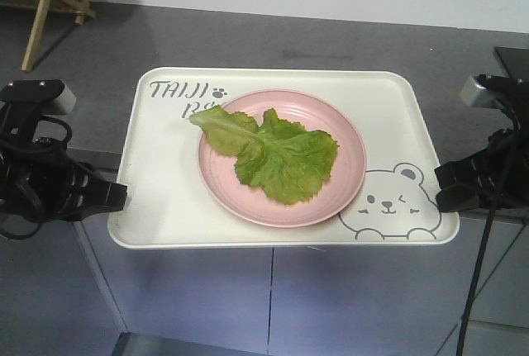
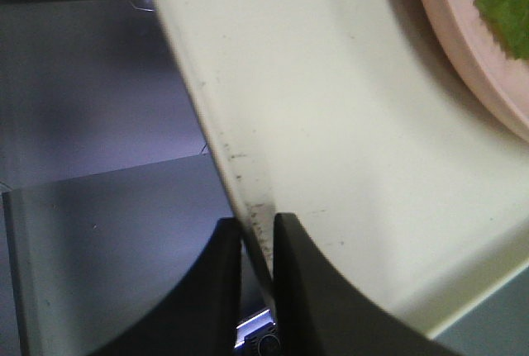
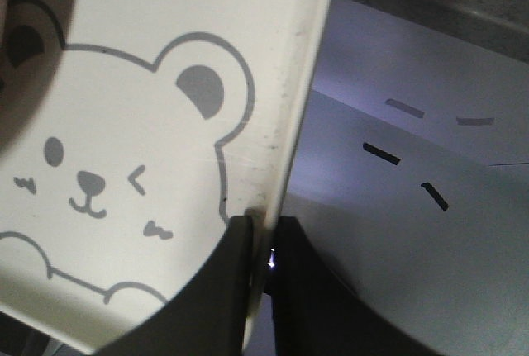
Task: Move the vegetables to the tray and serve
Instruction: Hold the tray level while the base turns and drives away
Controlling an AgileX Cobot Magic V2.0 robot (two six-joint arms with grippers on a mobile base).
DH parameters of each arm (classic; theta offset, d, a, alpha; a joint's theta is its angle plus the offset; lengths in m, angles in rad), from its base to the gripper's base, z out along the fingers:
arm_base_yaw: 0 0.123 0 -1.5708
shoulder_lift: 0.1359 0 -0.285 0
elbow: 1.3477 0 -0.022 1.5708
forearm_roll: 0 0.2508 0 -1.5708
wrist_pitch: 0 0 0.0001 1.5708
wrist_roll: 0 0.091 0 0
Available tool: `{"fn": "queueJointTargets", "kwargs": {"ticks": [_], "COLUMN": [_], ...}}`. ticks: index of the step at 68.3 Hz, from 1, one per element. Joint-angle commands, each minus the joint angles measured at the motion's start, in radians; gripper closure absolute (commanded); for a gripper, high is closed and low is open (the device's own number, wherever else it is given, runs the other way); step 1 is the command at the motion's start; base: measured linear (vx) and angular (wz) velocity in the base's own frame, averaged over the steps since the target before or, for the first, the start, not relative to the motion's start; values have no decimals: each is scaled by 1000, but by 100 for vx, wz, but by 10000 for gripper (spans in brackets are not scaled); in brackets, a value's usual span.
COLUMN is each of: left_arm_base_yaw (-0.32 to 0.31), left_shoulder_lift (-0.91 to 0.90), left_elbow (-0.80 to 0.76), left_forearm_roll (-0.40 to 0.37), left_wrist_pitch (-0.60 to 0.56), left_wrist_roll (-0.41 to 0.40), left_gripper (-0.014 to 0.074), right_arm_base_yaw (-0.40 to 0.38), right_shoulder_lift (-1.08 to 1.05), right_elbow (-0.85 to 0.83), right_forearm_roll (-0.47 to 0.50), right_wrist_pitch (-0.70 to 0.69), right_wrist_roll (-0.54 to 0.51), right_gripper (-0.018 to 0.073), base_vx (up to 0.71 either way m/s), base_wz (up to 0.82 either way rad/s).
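The cream-white tray (image 1: 165, 158) with "TAIJI" lettering and a bear drawing hangs in the air past the counter's front edge. On it stands a round pink plate (image 1: 347, 176) holding the green lettuce leaf, the vegetables (image 1: 281, 158). My left gripper (image 1: 114, 197) is shut on the tray's left rim (image 2: 248, 199); its dark fingers (image 2: 297, 290) pinch the edge. My right gripper (image 1: 443, 184) is shut on the tray's right rim (image 3: 289, 125) beside the bear (image 3: 107, 166). The plate's edge (image 2: 471, 67) and a bit of leaf (image 2: 504, 1) show in the left wrist view.
A dark grey counter (image 1: 273, 38) lies behind and under the tray's far part. Below are pale cabinet fronts (image 1: 207, 298). A wooden easel leg (image 1: 37, 26) stands at the far left. White wall runs along the back.
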Motion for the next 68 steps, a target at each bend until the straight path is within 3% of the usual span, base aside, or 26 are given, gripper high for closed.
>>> {"fn": "queueJointTargets", "kwargs": {"ticks": [1, 68], "left_arm_base_yaw": [-8, -8], "left_shoulder_lift": [-33, -33], "left_elbow": [-30, -30], "left_forearm_roll": [-79, -79], "left_wrist_pitch": [-38, -38], "left_wrist_roll": [25, 25], "left_gripper": [602, 602], "right_arm_base_yaw": [7, 7], "right_shoulder_lift": [-36, -36], "right_elbow": [-29, -29], "right_forearm_roll": [104, 104], "right_wrist_pitch": [16, 16], "right_wrist_roll": [-37, -37], "right_gripper": [562, 562], "base_vx": [7, 7], "base_wz": [-28, -27]}}
